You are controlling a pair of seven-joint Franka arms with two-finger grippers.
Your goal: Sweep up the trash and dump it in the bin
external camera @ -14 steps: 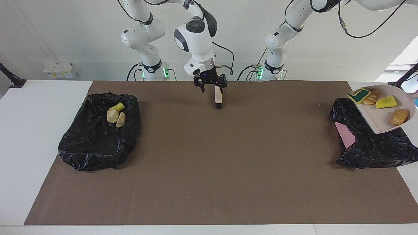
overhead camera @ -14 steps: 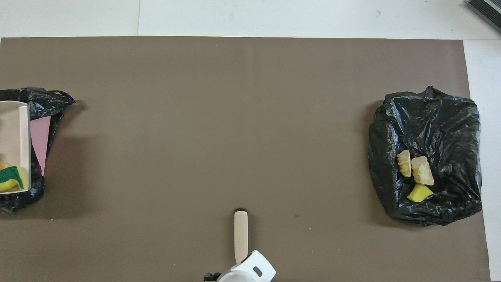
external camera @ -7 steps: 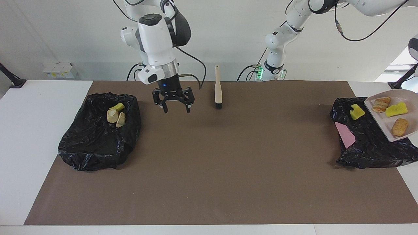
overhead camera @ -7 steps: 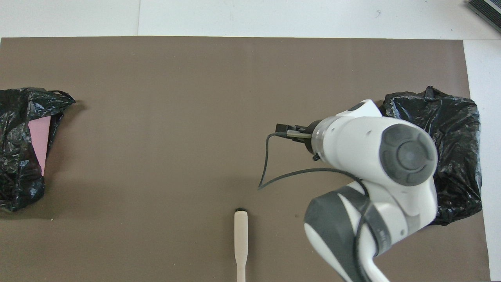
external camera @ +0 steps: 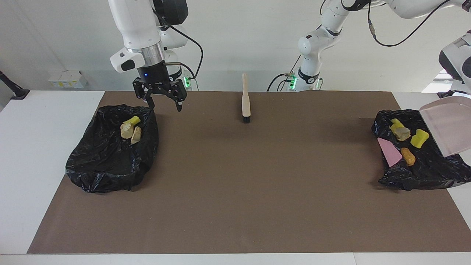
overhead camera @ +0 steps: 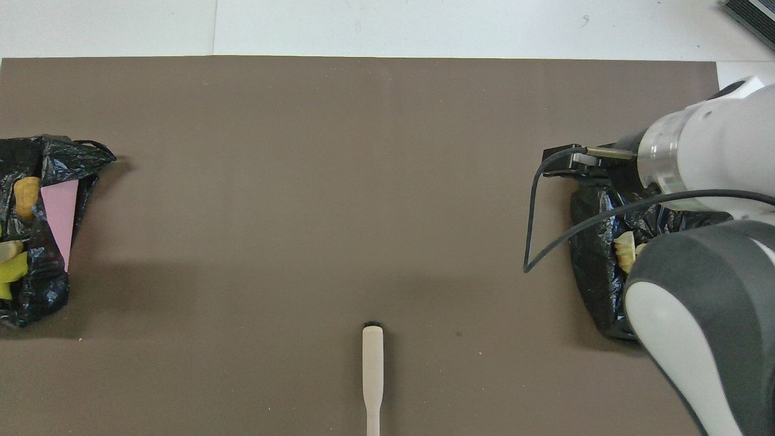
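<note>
Trash lies in both bags; right gripper spread, empty; left gripper's fingers hidden, presumably shut on dustpan.

Your right arm hangs raised with its fingers spread; your left arm reaches out well apart from the brush.

Your right gripper points straight down, well apart from the brush toward the right arm's end of the table, its two black fingers splayed wide with nothing between them. The forearm above it stands nearly upright, with a cable looping off the wrist. Your left arm stretches high from its base toward the left arm's end of the table, well apart from the brush. Only its white wrist shows at the edge, and its gripper, out of sight there, is clamped closed.
</note>
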